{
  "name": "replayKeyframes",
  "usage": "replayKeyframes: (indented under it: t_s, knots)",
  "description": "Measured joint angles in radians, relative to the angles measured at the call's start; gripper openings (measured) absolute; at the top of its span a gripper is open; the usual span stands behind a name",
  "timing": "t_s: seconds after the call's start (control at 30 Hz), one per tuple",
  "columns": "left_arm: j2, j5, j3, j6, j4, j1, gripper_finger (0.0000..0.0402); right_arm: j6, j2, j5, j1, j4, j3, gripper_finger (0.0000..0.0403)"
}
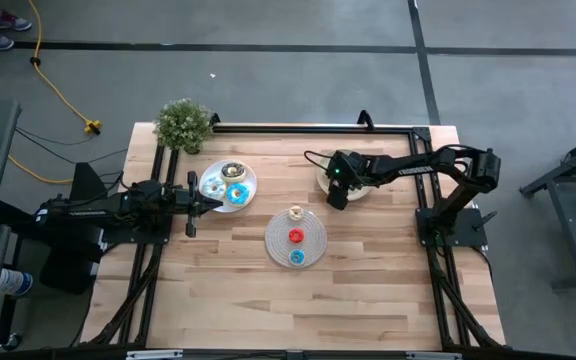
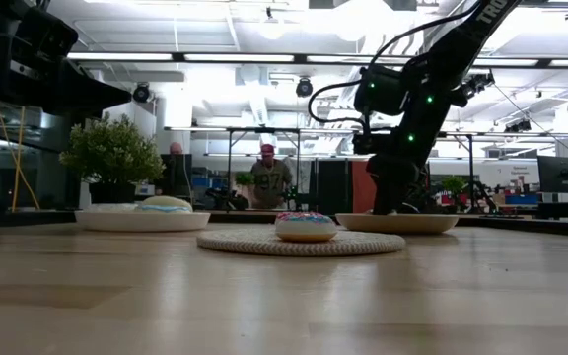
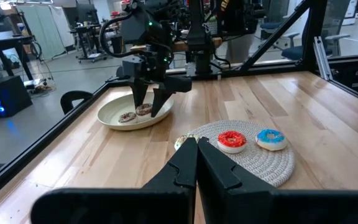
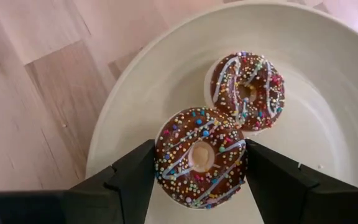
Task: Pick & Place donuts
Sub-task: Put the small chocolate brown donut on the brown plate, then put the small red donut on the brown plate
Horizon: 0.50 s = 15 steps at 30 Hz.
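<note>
High view: the right pincer (image 1: 336, 196) hangs at the near edge of the yellow-green plate (image 1: 360, 190), which lies up and to the right of the round mat (image 1: 311, 226). Three minis sit on that mat: cream (image 1: 295, 212), red (image 1: 296, 236), blue (image 1: 297, 258). The white plate (image 1: 250, 179), left of the mat, carries three donuts, and the left pincer (image 1: 190, 207) waits beside it with its fingers pressed together. One potted plant (image 1: 184, 125) stands beyond the white plate.

Low view: one iced donut (image 2: 306, 226) shows on the mat, with a plate on either side.

Left wrist view: the far pincer stands in the plate over two brown donuts.

Right wrist view: the fingers bracket one brown sprinkled donut (image 4: 201, 156), seemingly clamped, touching a second (image 4: 248, 91). If this is a release, the donut could settle against its neighbour or tip on the sloped rim; if a lift, the neighbour may be nudged.
</note>
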Motion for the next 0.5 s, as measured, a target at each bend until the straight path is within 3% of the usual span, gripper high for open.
replayKeyframes:
  t_s: [0.5]
  knots:
    - [0.000,0.000,0.000,0.000,0.000,0.000,0.0001,0.025,0.000,-0.033,0.000,0.000,0.000,0.0273]
